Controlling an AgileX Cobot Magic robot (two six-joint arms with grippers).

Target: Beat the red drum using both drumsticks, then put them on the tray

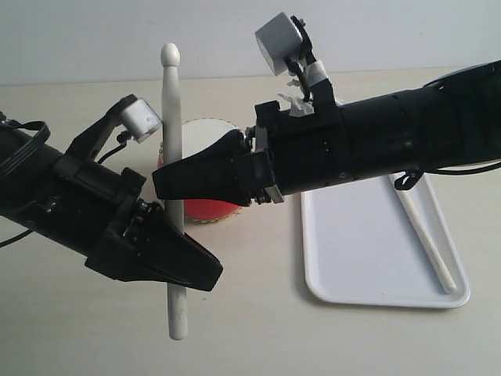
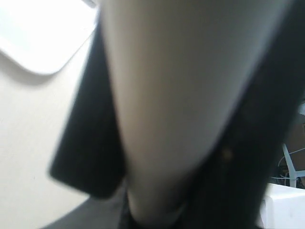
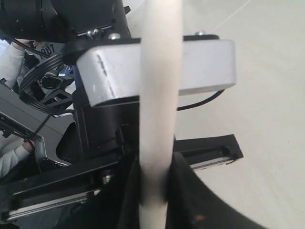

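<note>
One drumstick stands upright over the table, and both grippers are on it. My right gripper reaches across from the right and is shut on the stick's middle, just in front of the red drum. Lower down, my left gripper is shut on the same stick. The right wrist view shows that drumstick pinched at the right gripper. The blurred drumstick fills the left wrist view, with a black finger against it. A second drumstick lies in the white tray.
The tray sits to the right of the drum, and its corner also appears in the left wrist view. My right arm crosses over the tray's far end. The left arm's grey camera box sits just left of the stick. Bare tabletop lies in front.
</note>
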